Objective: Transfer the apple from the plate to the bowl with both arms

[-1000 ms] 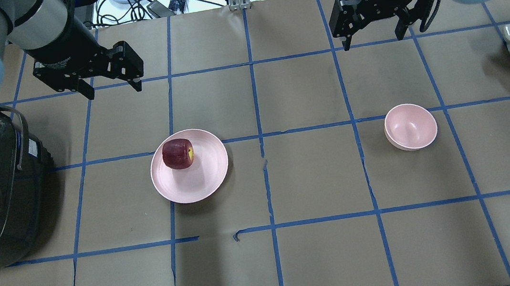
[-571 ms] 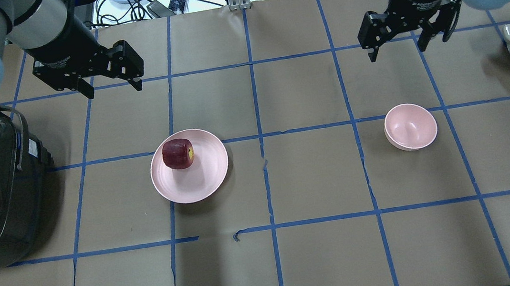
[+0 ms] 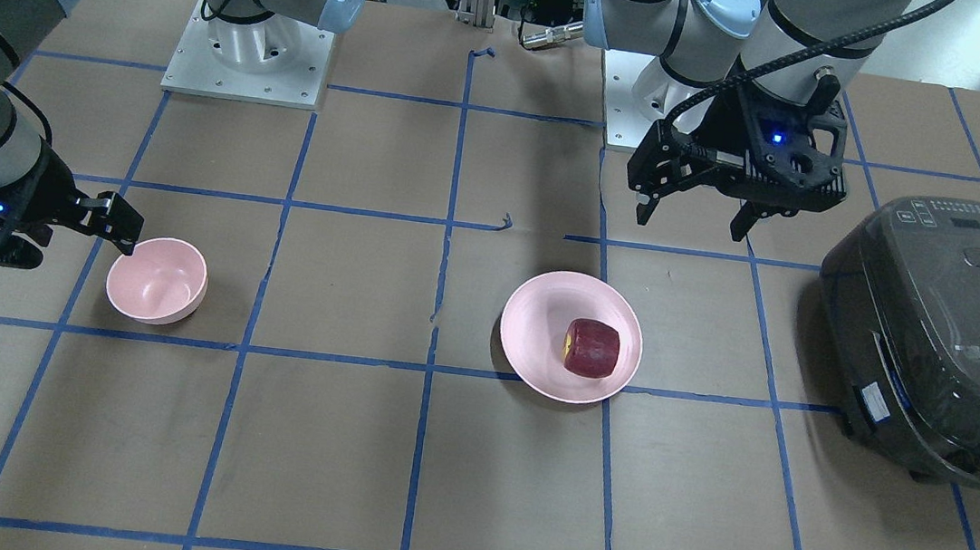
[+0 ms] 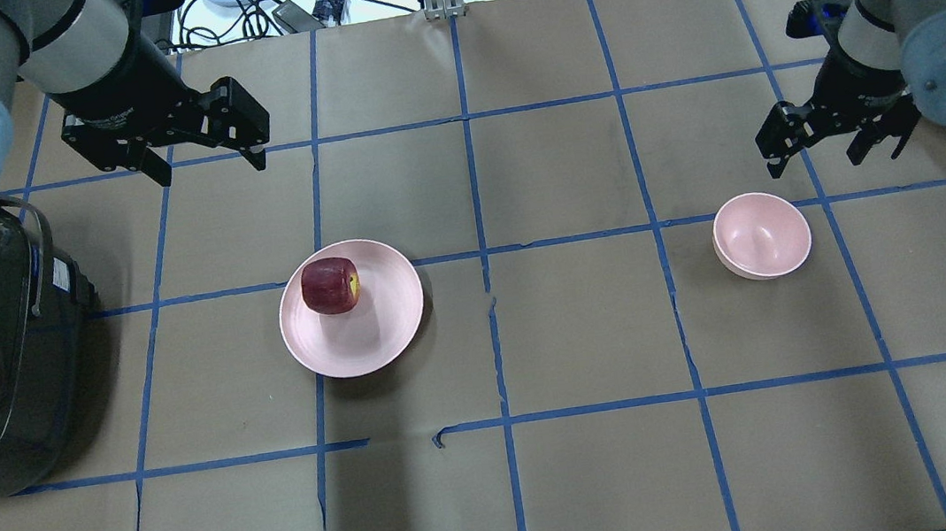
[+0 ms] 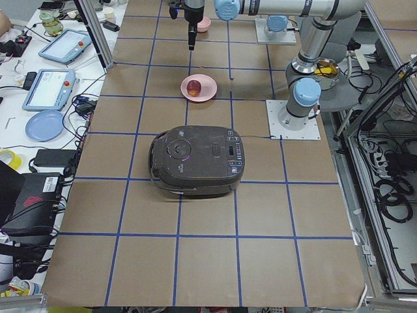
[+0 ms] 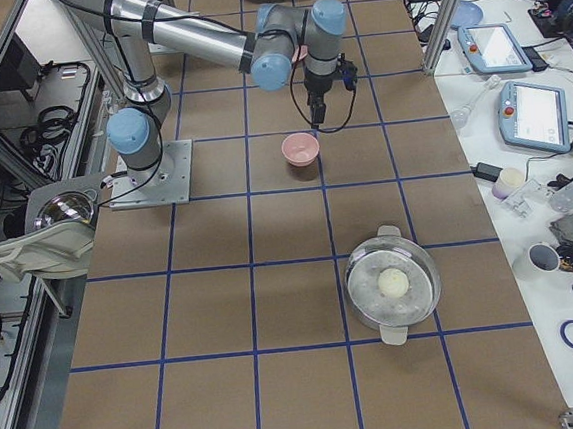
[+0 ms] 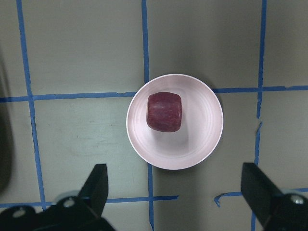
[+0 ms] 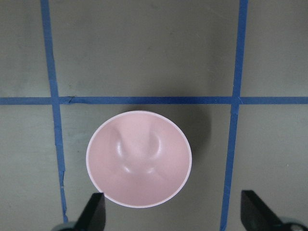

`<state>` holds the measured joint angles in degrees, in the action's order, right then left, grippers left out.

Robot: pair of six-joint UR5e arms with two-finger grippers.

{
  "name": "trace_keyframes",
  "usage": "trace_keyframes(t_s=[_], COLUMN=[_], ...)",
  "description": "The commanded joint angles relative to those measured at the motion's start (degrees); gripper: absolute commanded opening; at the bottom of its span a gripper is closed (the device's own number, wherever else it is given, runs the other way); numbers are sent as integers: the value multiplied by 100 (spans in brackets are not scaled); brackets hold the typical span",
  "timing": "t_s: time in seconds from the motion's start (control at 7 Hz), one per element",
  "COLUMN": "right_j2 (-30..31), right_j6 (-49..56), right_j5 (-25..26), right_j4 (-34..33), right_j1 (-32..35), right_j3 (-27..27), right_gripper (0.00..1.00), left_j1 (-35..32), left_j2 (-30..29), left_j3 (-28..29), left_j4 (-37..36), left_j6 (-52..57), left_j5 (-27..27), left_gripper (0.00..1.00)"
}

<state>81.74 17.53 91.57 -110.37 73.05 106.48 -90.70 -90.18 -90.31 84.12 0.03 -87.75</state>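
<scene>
Your left gripper [image 4: 211, 166] hangs beyond the plate [image 4: 375, 348], wide open and empty. The apple [image 4: 330, 285] lies off-centre on the plate; a skewed pinch could roll it off. Well right of the plate, near the bowl [image 4: 762, 234], your right gripper [image 4: 817, 159] gapes empty.

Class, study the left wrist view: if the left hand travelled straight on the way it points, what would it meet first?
Likely the plate, at its near rim, short of the apple; depth is unclear.
</scene>
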Motion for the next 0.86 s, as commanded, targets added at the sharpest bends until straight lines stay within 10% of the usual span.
trace_keyframes(t_s=[0.0,0.57,0.71], right_j2=[-122,-360,-360], right_j6=[311,383,383], right_j5=[-51,-69,-69], right_j4=[-1340,-2076,-2094], right_j1=[-298,-388,-388], right_j3=[1002,1543,1516], right_gripper=[81,0,0], left_j1=[0,26,35], left_j2=[18,-51,-191], left_j3=[4,-92,-240], left_j4=[8,0,-87], left_j6=[6,14,-20], left_j5=[-49,-49,-41], left_gripper=[100,100,100])
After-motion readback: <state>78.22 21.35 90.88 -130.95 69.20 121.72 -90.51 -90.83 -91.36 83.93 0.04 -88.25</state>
